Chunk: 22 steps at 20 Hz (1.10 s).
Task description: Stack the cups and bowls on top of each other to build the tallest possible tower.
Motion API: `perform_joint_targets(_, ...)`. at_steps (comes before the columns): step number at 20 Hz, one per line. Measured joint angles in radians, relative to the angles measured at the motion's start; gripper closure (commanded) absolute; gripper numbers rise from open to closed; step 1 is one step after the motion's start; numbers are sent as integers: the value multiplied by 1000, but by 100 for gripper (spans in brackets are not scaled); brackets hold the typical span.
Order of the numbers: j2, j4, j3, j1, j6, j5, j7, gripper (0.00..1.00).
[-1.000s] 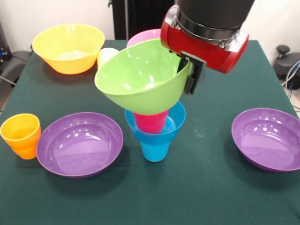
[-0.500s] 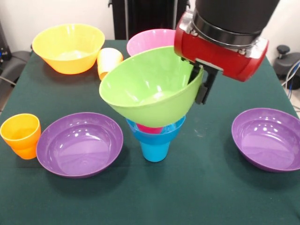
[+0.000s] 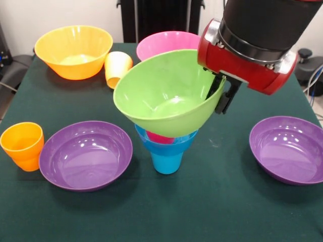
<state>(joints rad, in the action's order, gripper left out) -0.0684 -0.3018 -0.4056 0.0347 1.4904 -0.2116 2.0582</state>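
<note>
Six bowls show on my feed, spread over the green tabletop (image 3: 212,201). The arm (image 3: 252,45) comes in from top right, and its gripper (image 3: 220,97) is clamped on the right rim of the lime bowl (image 3: 164,93), one finger inside the rim and one outside. That bowl is tilted, its left side lower, and is held in the air over the red cup (image 3: 160,137), of which I see only a sliver. Far back stand the orange-yellow bowl (image 3: 74,50) and pink bowl (image 3: 164,44). The two purple bowls (image 3: 86,154) (image 3: 288,149) flank the tower. The red cup nests in the blue bowl (image 3: 166,142), which rests on the blue cup (image 3: 167,162). The orange cup (image 3: 22,145) stands upright far left, and the yellow cup (image 3: 116,68) lies tipped beside the orange-yellow bowl.
</note>
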Motion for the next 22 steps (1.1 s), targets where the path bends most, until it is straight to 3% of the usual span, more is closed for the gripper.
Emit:
perform_joint_targets(8,39,27,-69,-8,91,0,0,100)
perform_joint_targets(22,80,67,-175,-24,115,-3,0,100)
